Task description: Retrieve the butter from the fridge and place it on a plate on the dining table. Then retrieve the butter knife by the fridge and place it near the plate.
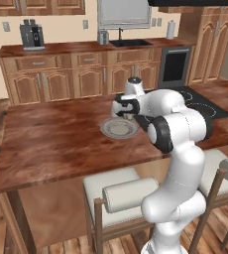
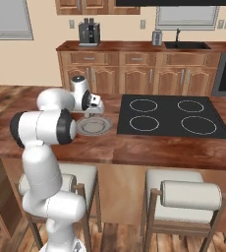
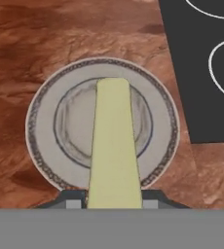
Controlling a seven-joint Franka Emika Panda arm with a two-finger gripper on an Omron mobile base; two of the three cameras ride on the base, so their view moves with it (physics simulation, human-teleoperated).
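The pale yellow butter (image 3: 113,146) stands between my gripper (image 3: 113,200) fingers, which are shut on it, pointing straight down over the round grey plate (image 3: 43,141). In the hand view the stick covers the plate's middle and hangs above it. The plate (image 1: 120,128) lies on the reddish-brown dining table (image 1: 51,139), and my hand (image 1: 127,106) hovers over its middle. From the right base view the plate (image 2: 94,126) sits under the gripper (image 2: 96,111). The fridge and butter knife are out of view.
A black cooktop (image 2: 171,117) is set into the tabletop right of the plate. White cushioned stools (image 1: 117,196) stand along the near edge. Wood cabinets with a sink (image 1: 131,43) and a coffee machine (image 1: 31,34) line the far wall.
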